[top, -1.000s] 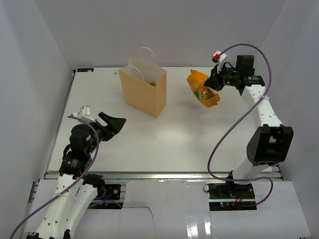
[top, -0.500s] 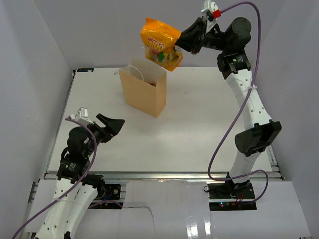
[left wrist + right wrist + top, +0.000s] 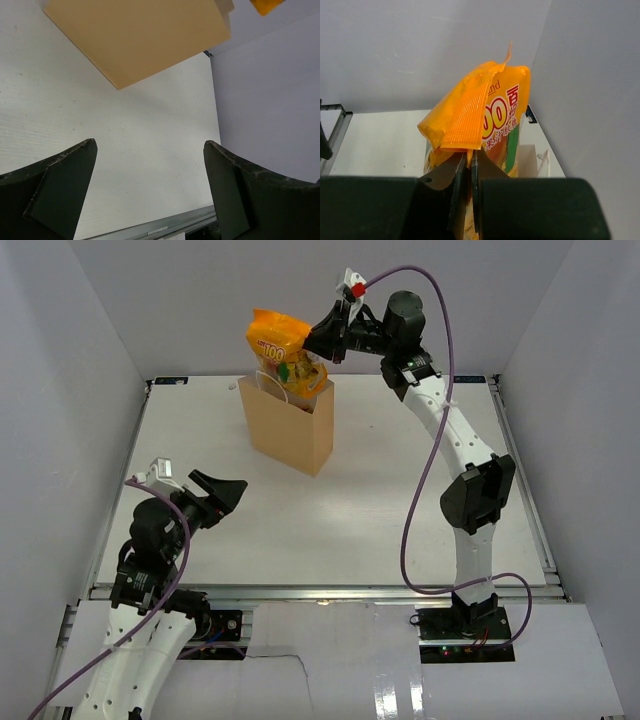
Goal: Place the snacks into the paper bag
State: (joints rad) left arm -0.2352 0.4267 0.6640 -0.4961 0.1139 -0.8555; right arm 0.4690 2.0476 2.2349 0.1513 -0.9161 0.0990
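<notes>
Table [image 3: 400, 490]: right gripper [image 3: 320, 342] pinches pouch [image 3: 275, 340] (left gripper [image 3: 228, 495] agape).

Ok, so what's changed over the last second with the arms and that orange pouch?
The right gripper, jaws shut on the orange-yellow pouch, lifted it from low over the table right of the paper bag, then swung it left; it now hangs over the bag's open mouth. Nothing was released. The bag did not move, and the left gripper stayed open near its base.
</notes>
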